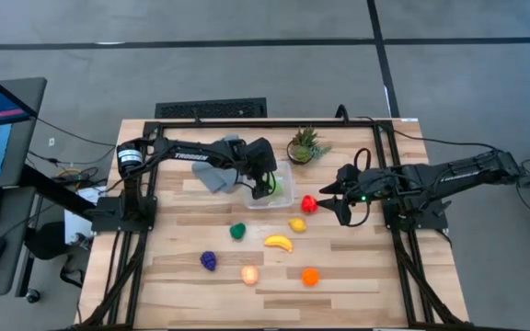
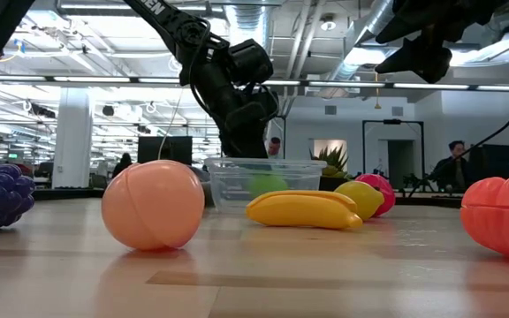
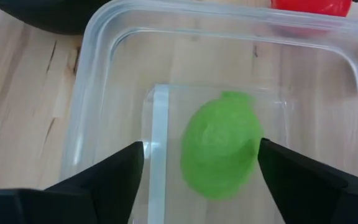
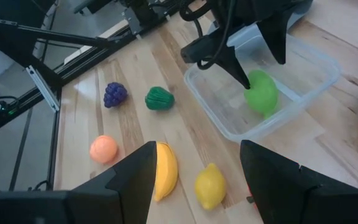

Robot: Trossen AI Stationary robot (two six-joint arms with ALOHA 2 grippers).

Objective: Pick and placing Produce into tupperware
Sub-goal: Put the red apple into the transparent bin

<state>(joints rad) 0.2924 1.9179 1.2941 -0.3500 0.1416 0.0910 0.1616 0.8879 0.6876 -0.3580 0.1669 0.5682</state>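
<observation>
The clear tupperware (image 1: 256,202) stands at the table's middle, and a light green fruit (image 3: 219,152) lies on its floor. My left gripper (image 3: 201,144) hangs open over the tupperware, slanting down, one finger on either side of the green fruit and clear of it. My right gripper (image 4: 197,146) waits open and holds nothing, above the table to the right of a red fruit (image 1: 309,204). On the wood nearer the front lie a lemon (image 4: 210,185), a banana (image 4: 165,171), a dark green vegetable (image 4: 159,98), purple grapes (image 4: 115,94), a peach (image 4: 103,149) and an orange piece (image 1: 310,276).
A grey cloth (image 1: 214,170) lies under the left arm beside the tupperware's left side. A spiky potted plant (image 1: 304,145) stands behind the tupperware. Black frame rails (image 1: 136,267) run along the table's left and right sides. Bare wood shows along the near edge.
</observation>
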